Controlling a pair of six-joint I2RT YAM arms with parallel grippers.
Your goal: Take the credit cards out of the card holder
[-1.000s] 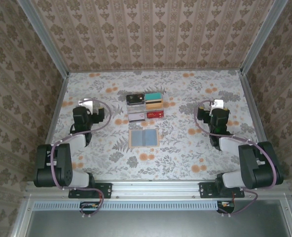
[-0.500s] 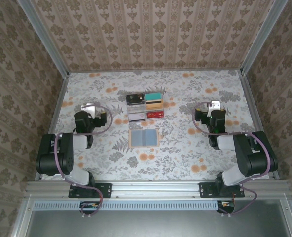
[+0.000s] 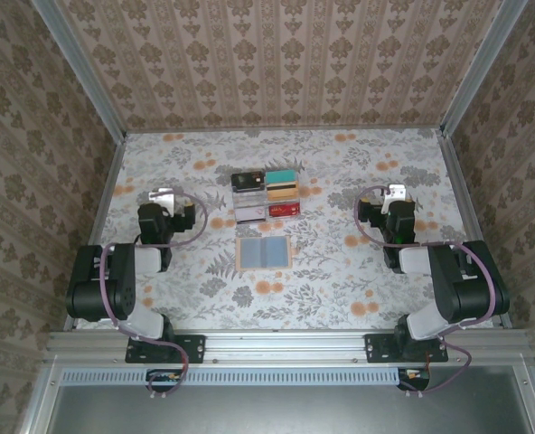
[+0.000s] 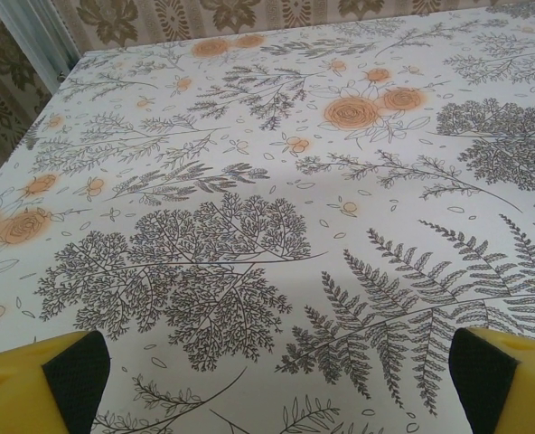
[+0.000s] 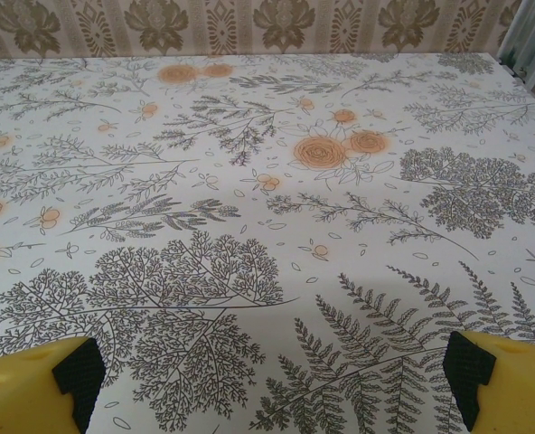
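Card holder (image 3: 263,252) lies spread flat on the table (image 3: 340,280), centre, about midway between the two arms. Directly behind it, a gap between them: compartment tray (image 3: 248,213), with credit cards (image 3: 281,210) lying in its compartments. Left gripper (image 3: 162,195) well left of the tray, right gripper (image 3: 395,193) well right of it, both about level with the tray.
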